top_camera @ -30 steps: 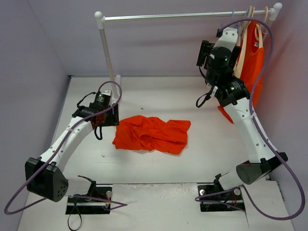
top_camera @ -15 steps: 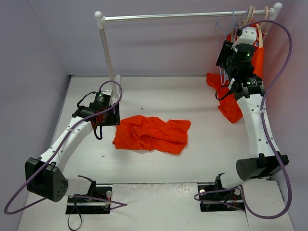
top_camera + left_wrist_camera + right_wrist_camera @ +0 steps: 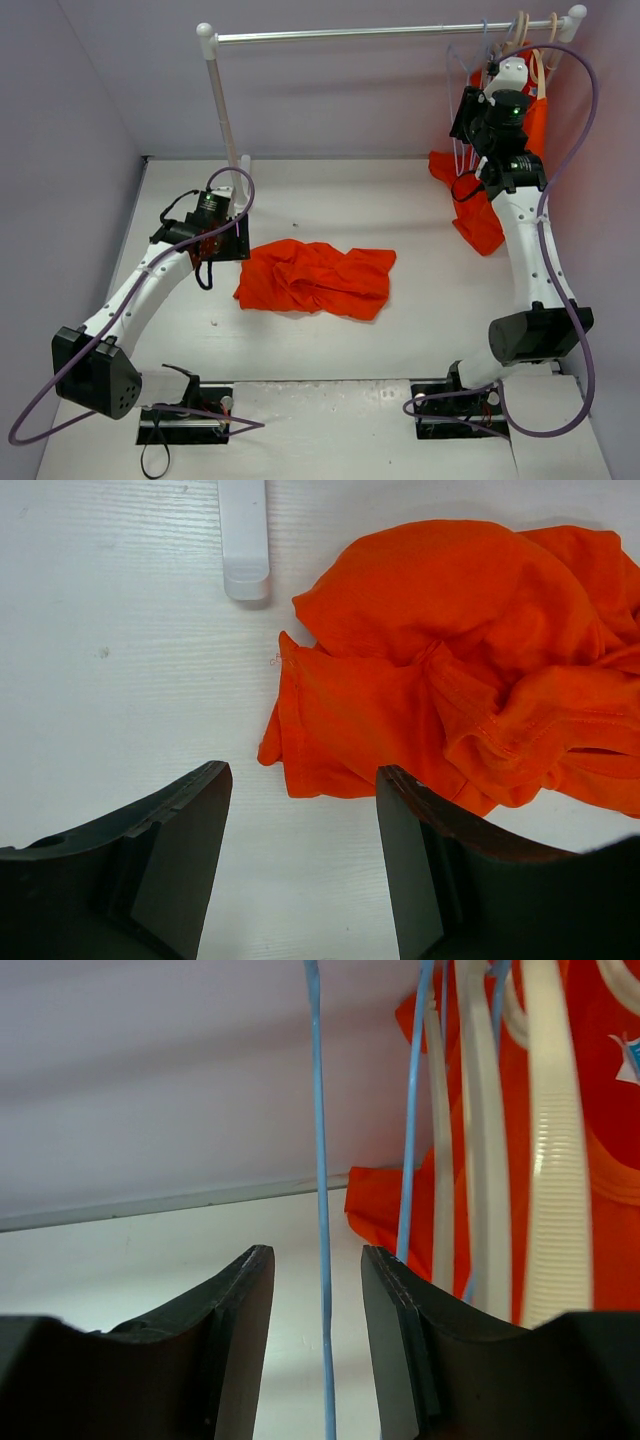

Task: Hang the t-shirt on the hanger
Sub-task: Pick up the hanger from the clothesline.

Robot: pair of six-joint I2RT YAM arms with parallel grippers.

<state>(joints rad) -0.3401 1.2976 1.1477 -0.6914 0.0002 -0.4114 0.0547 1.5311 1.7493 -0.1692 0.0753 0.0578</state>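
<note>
The orange t-shirt [image 3: 315, 278] lies crumpled on the white table; it also shows in the left wrist view [image 3: 470, 660]. My left gripper [image 3: 228, 245] is open and empty, low over the table just left of the shirt's edge [image 3: 303, 780]. The pale blue wire hanger [image 3: 460, 100] hangs from the rail at the back right. My right gripper [image 3: 470, 115] is raised to it. In the right wrist view one vertical blue wire of the hanger [image 3: 320, 1140] runs between the open jaws of the gripper [image 3: 317, 1260], touching neither.
The clothes rail [image 3: 380, 33] spans the back on a white post [image 3: 225, 110], whose foot [image 3: 245, 540] stands near the shirt. Cream hangers [image 3: 550, 1160] and another orange garment [image 3: 480, 215] hang just right of the blue hanger. The right wall is close.
My right arm has swung to the right, from in front of the hanging garment to the blue hanger, and edged slightly lower. The left arm and t-shirt have not moved.
</note>
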